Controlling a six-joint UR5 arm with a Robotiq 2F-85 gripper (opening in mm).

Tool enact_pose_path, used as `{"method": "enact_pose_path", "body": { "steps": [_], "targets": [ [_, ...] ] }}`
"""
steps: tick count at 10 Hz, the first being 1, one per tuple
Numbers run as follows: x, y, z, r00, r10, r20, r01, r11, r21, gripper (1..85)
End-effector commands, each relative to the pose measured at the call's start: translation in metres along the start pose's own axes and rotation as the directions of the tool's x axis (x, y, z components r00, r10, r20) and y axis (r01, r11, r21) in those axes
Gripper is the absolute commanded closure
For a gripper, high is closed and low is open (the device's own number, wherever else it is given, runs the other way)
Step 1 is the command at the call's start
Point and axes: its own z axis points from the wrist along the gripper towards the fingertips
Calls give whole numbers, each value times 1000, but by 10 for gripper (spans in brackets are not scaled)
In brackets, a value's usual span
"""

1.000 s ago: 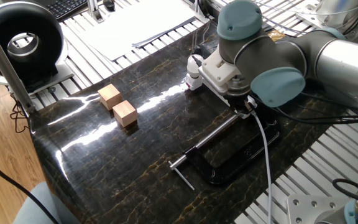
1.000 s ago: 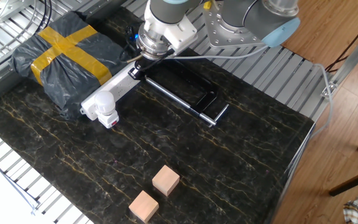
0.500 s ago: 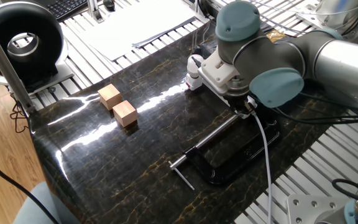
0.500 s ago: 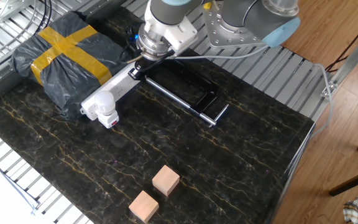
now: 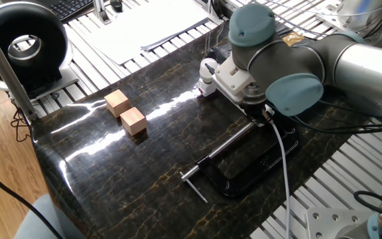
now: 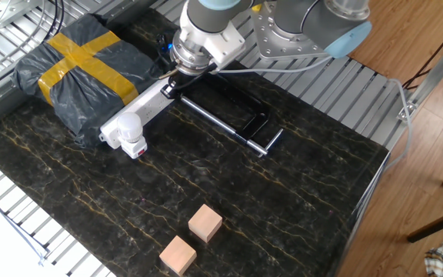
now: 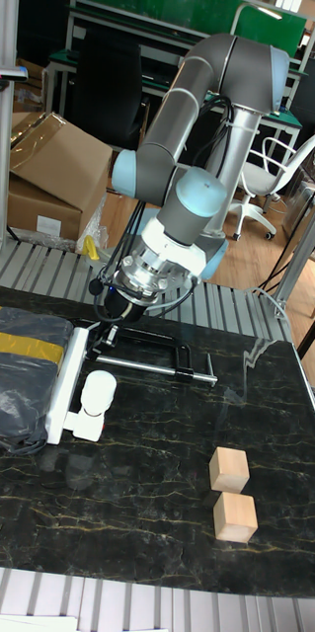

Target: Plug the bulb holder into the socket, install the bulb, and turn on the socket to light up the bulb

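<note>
The socket [image 6: 151, 106] is a long white power strip lying on the dark marble table beside a wrapped bundle. At its near end the bulb holder [image 6: 136, 147] is plugged in, with the white bulb [image 6: 130, 126] seated on top; I see no glow on it. The strip also shows in the tall view [image 7: 65, 386], along with the bulb [image 7: 98, 392]. My gripper [image 6: 171, 84] points down at the strip's far end, fingers together, tips at or just above the strip's surface. In the tall view the gripper [image 7: 102, 338] looks the same. In one fixed view the bulb [image 5: 207, 68] shows, but the wrist hides the fingertips.
A black clamp [image 6: 238, 118] lies right beside the strip, under the arm. Two tan wooden cubes [image 6: 204, 223] [image 6: 177, 255] sit near the opposite table edge. The black bundle with yellow tape [image 6: 74, 65] borders the strip's other side.
The wrist has crept a few pixels along the strip's far end. Bulb, holder, clamp and cubes have not moved.
</note>
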Motion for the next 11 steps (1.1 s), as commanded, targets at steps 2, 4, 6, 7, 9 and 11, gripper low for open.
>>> {"method": "enact_pose_path", "body": {
  "steps": [2,4,6,7,9,11],
  "targets": [
    [3,-5,-3,1000,9,6,-9,1000,1,843],
    [5,-11,-4,1000,16,1,-16,1000,18,843],
    [5,-14,-5,1000,14,9,-14,1000,17,843],
    [5,-12,-5,1000,14,9,-14,1000,14,843],
    [4,-8,-3,1000,15,7,-15,1000,11,843],
    [-1,-8,-5,1000,19,19,-19,1000,9,843]
  ]
}}
